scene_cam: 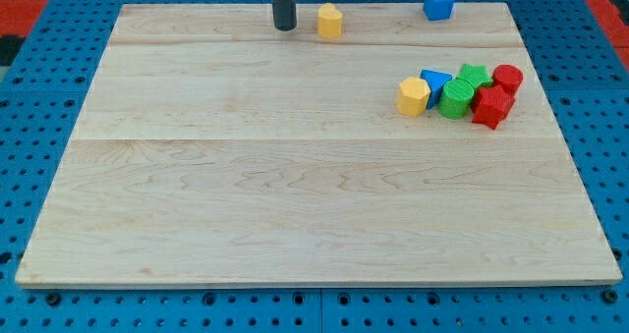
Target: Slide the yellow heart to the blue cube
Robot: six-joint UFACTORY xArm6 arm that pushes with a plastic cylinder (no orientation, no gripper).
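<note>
1. My tip (pixel 284 27), the lower end of a straight dark rod, rests near the view's top edge of the pale wooden tabletop (pixel 295 195).
2. The small yellow heart block (pixel 330 21) lies just beside my tip, toward the view's right, with a narrow gap between them.
3. The blue cube (pixel 439 2) sits farther right at the tabletop's top edge, well apart from the heart; the tabletop between them is bare.
4. A cluster lies lower, at the view's right: a yellow block (pixel 414 95), a blue block (pixel 433 81), two green blocks (pixel 456 98) (pixel 475 76) and two red blocks (pixel 490 106) (pixel 507 78), crowded together.
5. The rod carries no fingers, so nothing is grasped.
6. A blue perforated surface (pixel 49 38) surrounds the tabletop.
</note>
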